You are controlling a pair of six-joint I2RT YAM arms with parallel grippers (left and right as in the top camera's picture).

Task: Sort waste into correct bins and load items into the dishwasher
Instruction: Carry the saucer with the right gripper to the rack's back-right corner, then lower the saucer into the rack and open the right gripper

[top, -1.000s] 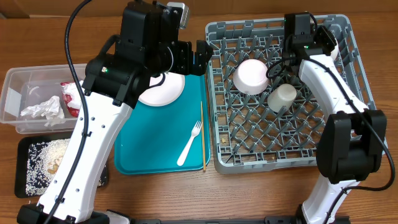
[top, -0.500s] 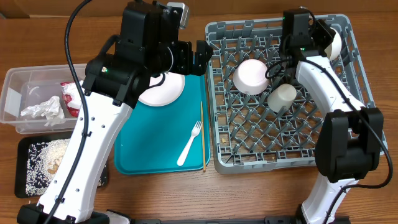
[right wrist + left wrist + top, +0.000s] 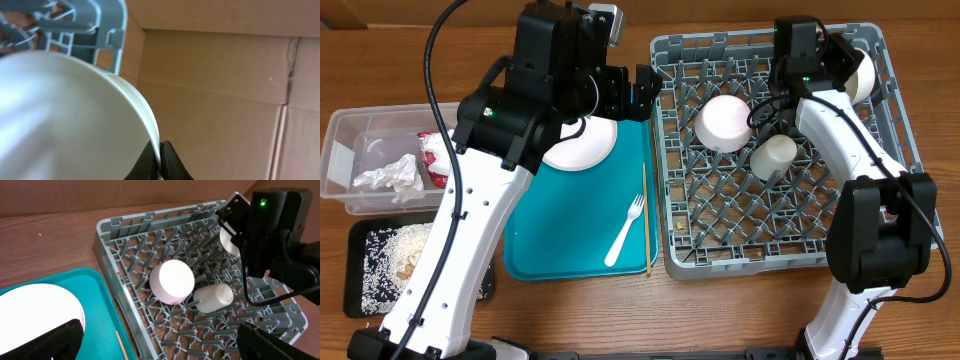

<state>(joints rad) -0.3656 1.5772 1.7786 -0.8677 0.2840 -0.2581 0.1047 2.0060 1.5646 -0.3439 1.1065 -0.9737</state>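
My right gripper is shut on the rim of a white bowl, holding it on edge over the far right corner of the grey dish rack. The bowl fills the right wrist view, pinched between the fingers. An upturned pale bowl and a small white cup lie in the rack. My left gripper is open and empty above the teal tray's far edge, next to a white plate. A white fork and a chopstick lie on the tray.
The clear tub at the left holds crumpled paper and a red-and-white wrapper. The black tray below it holds rice grains and beige scraps. The teal tray sits between the bins and the rack.
My right gripper has lifted and turned the white bowl toward the rack's far right corner. The left arm has not moved.
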